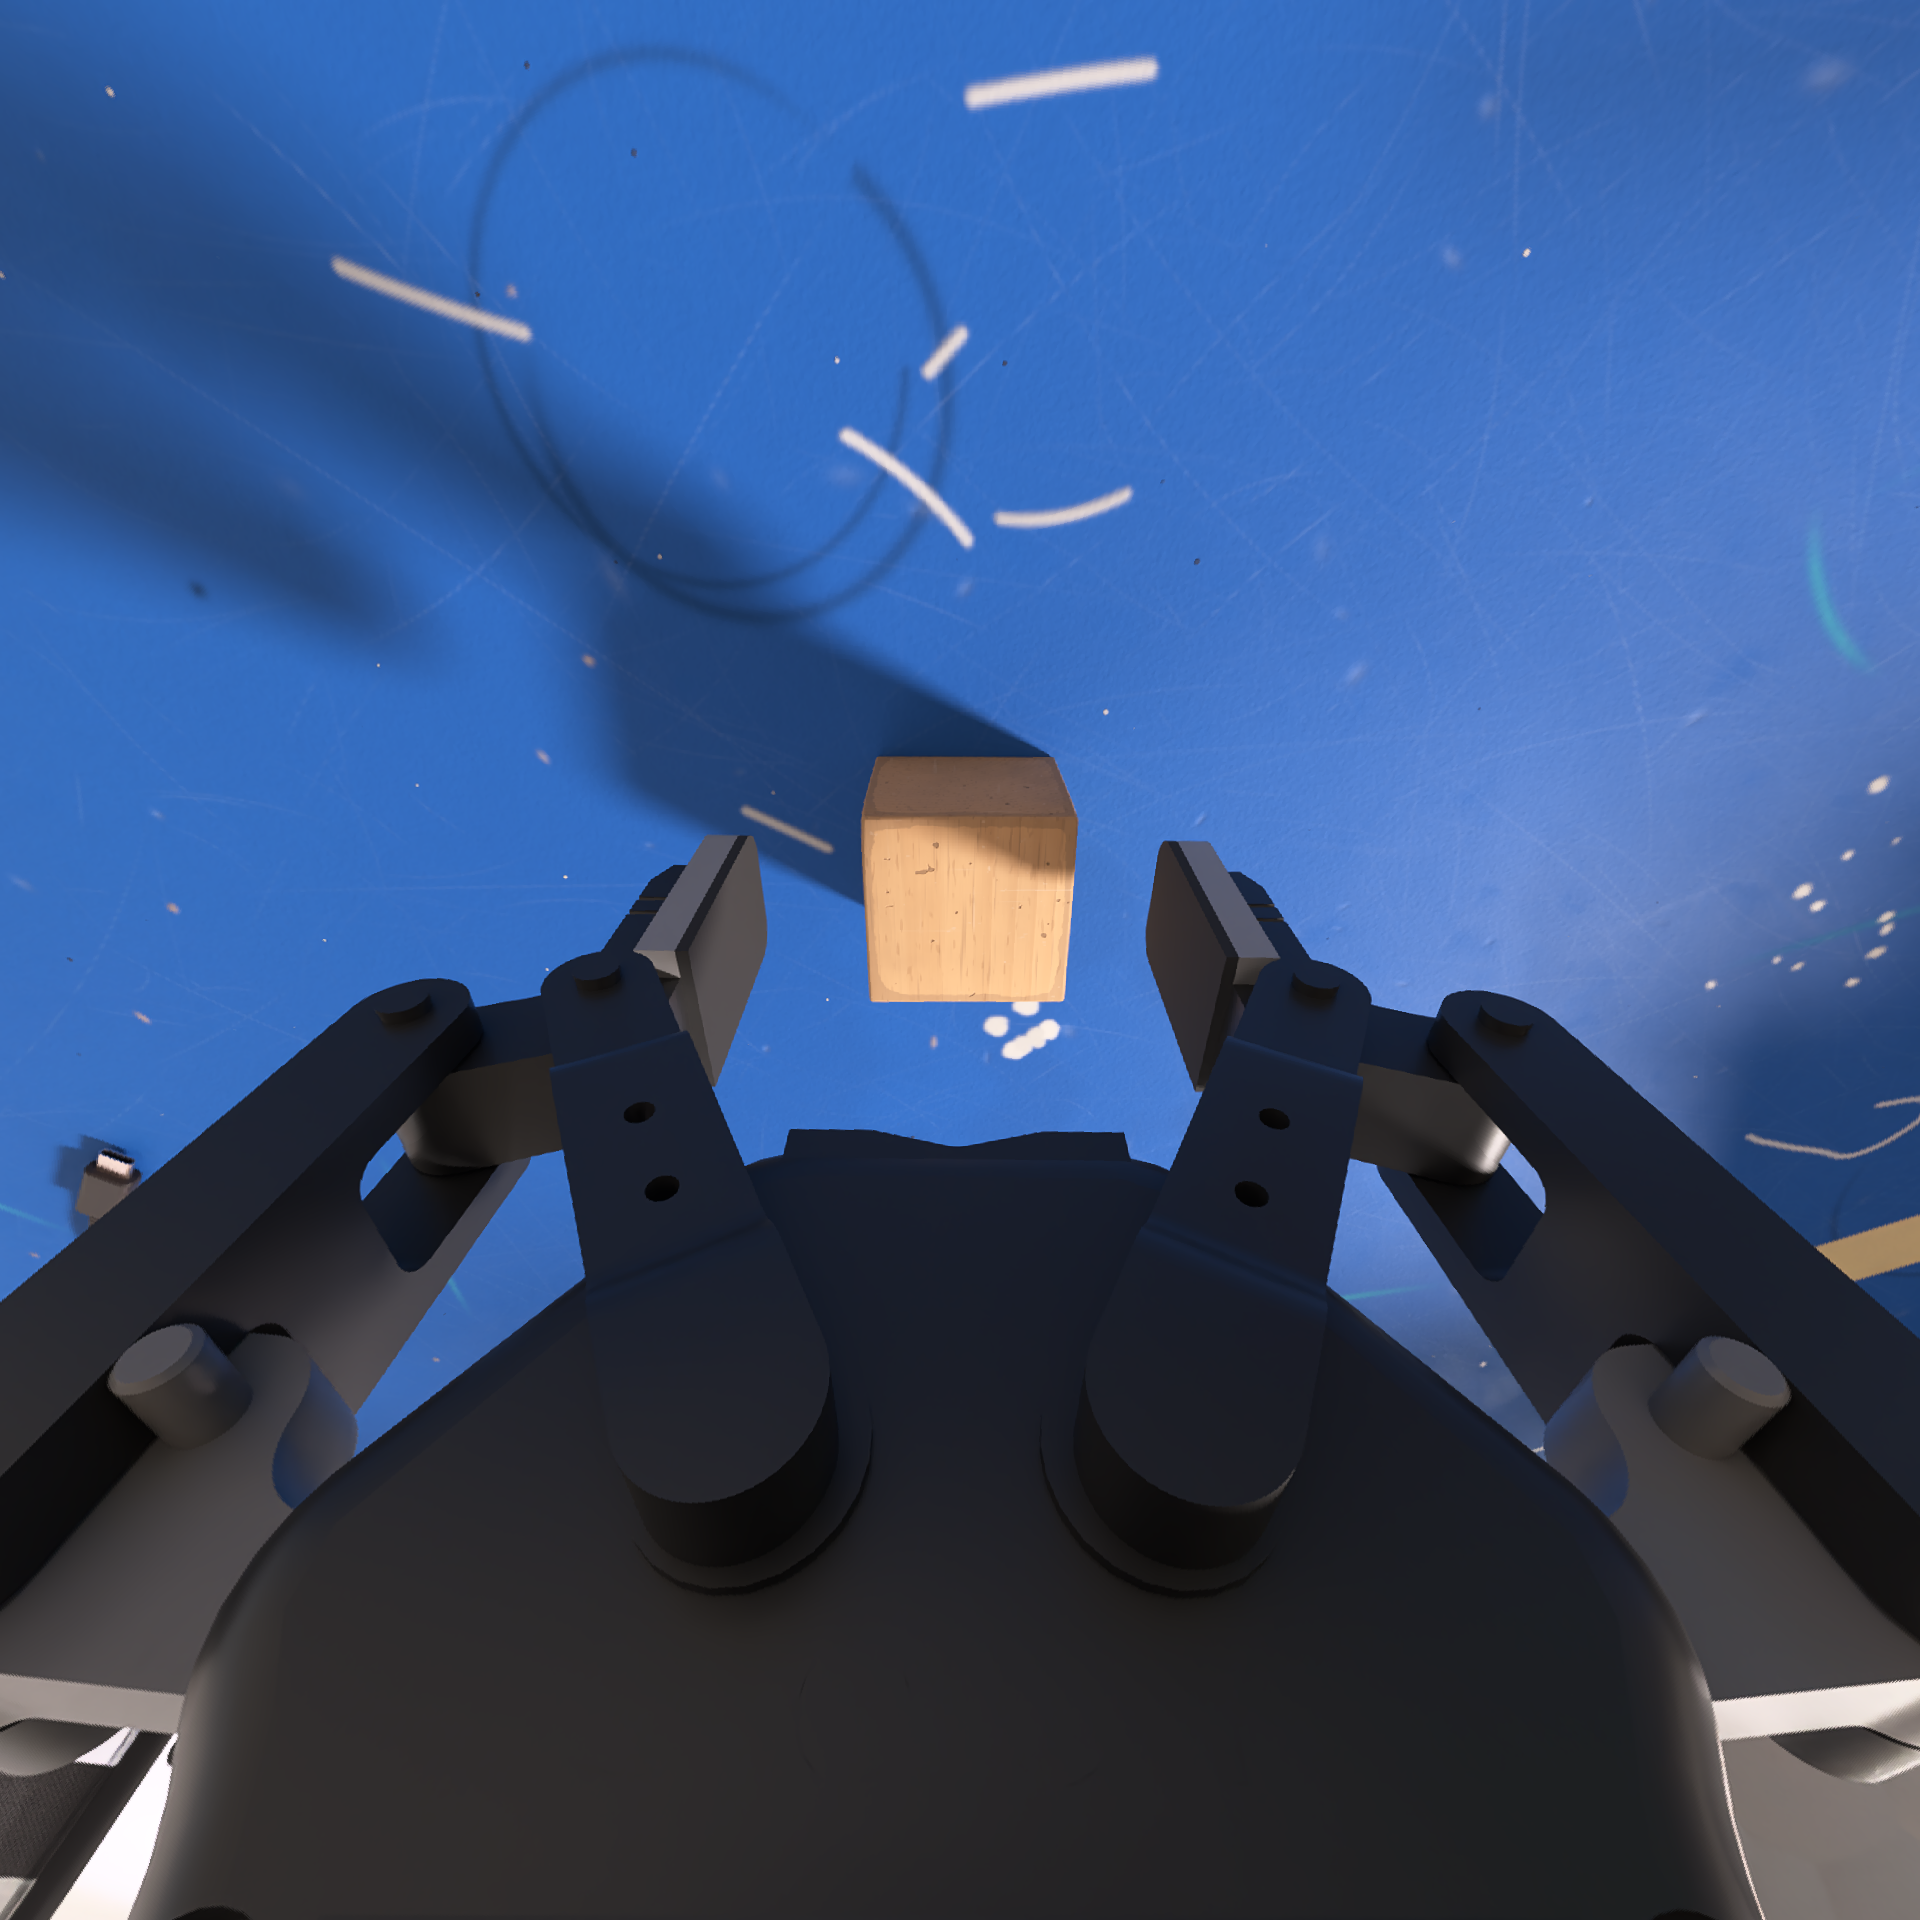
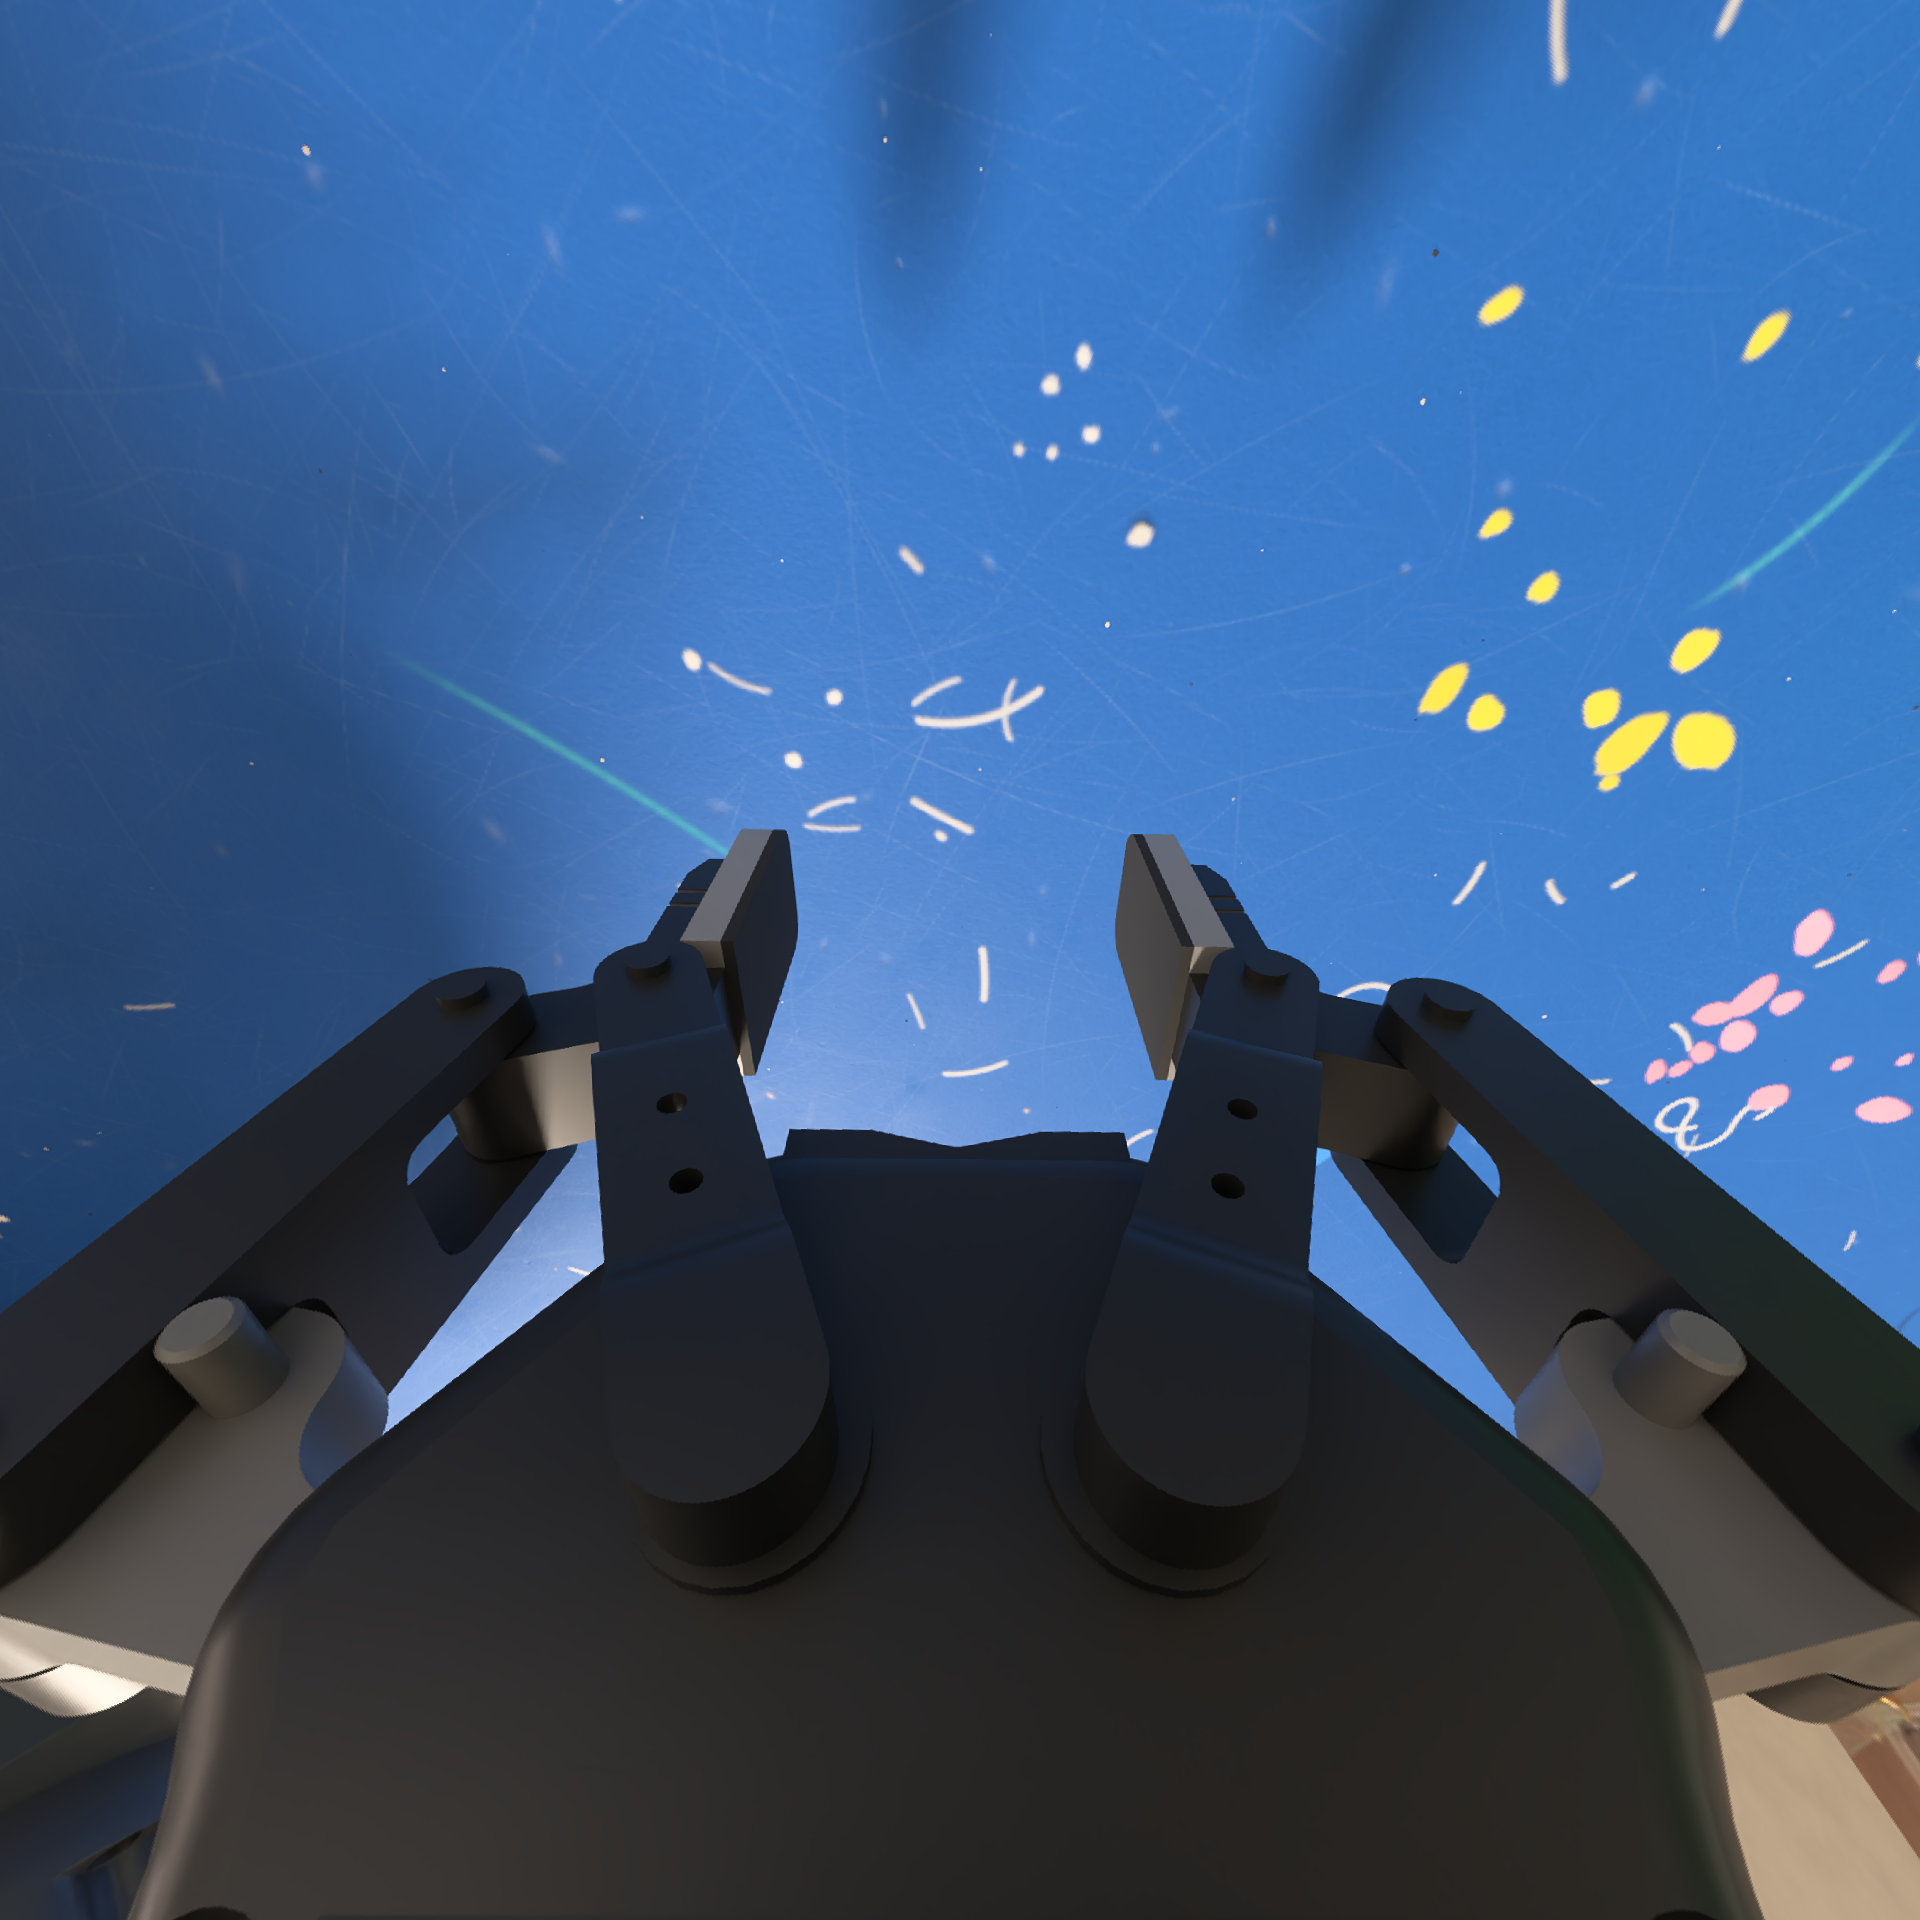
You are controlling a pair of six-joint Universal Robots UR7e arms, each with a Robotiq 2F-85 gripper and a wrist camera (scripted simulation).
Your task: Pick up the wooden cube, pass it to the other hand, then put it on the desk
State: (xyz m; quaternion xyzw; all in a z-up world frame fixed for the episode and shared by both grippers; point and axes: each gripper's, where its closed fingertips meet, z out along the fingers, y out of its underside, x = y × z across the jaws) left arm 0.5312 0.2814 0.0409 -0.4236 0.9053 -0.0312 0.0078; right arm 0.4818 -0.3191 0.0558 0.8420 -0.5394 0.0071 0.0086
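In the left wrist view a light wooden cube point(image 1: 966, 883) stands on the blue desk point(image 1: 1351, 520). My left gripper point(image 1: 956, 894) is open, and the cube sits centred between its two pads point(image 1: 727, 935) with a gap on each side. In the right wrist view my right gripper point(image 2: 956, 914) is open and empty above the blue desk point(image 2: 416, 416). The cube does not show in the right wrist view.
The desk top is scratched and spattered with white, yellow point(image 2: 1662, 727) and pink point(image 2: 1745, 1008) paint marks. A small dark plug-like object point(image 1: 104, 1179) lies at the far left of the left wrist view. Arm shadows point(image 1: 312, 416) fall across the desk.
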